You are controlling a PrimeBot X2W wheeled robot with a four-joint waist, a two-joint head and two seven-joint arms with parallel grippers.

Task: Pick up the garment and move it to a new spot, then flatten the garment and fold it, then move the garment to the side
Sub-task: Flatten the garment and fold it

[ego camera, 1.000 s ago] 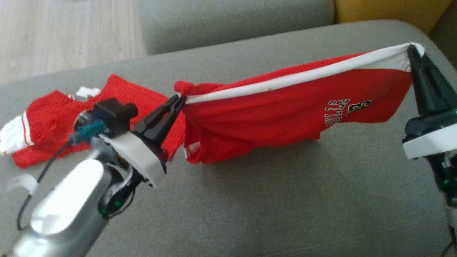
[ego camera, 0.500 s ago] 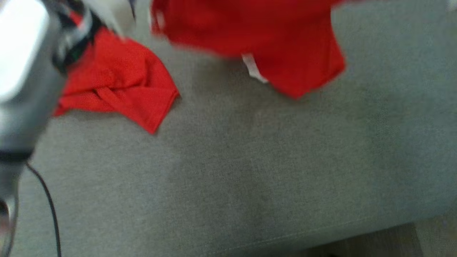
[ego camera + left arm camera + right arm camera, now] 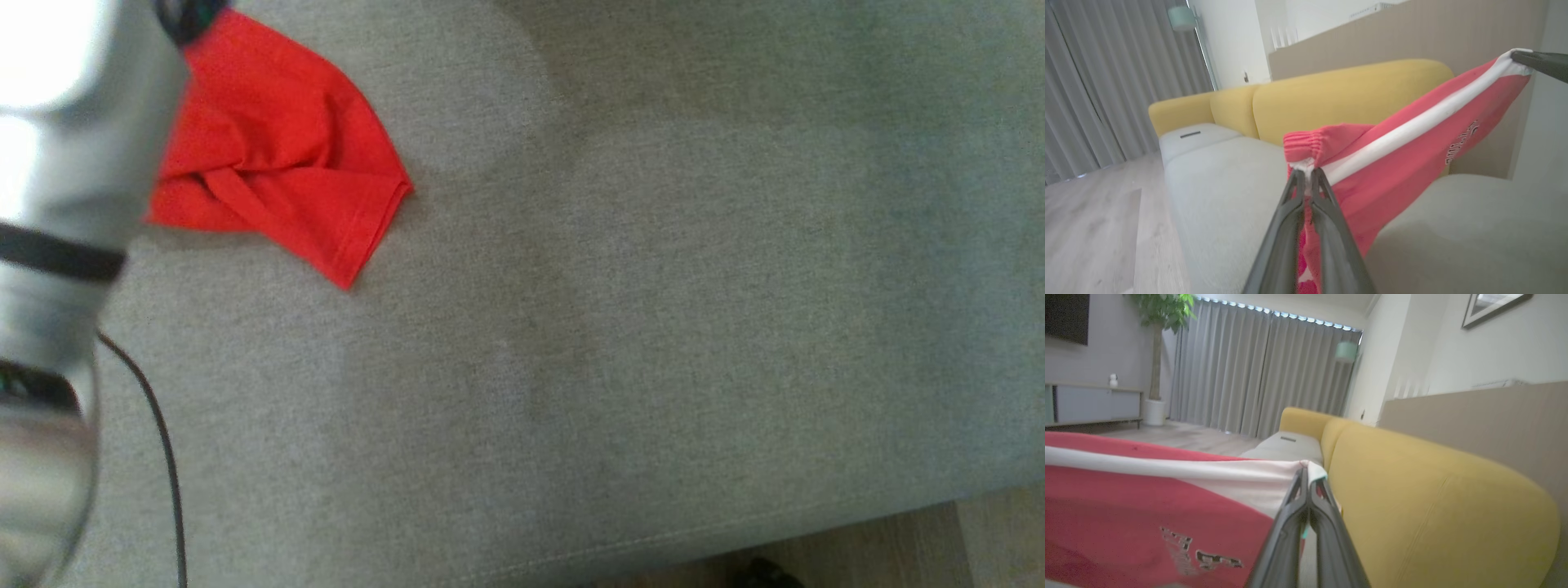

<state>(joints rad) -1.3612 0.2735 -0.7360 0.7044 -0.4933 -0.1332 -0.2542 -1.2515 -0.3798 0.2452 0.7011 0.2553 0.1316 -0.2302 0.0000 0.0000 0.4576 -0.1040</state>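
A grey sofa seat (image 3: 653,327) spreads under the robot, with a yellow backrest (image 3: 1347,98) rising behind it. The garment (image 3: 1412,163), red shorts with a white side stripe and dark lettering, hangs in the air above the seat, stretched between the two arms. The left fingers (image 3: 1286,216) are clenched on the gathered waistband end, and the right fingers (image 3: 1288,526) are clenched on the white edge at the far end. A second red garment (image 3: 277,163) lies crumpled on the seat beside the left forearm (image 3: 57,163).

The step in hand looks like carrying the shorts to a new spot. To do it well, both arms should travel together with the cloth taut, aim for bare cushion well apart from the crumpled piece, and lower the hanging edge first so it lays out flat.
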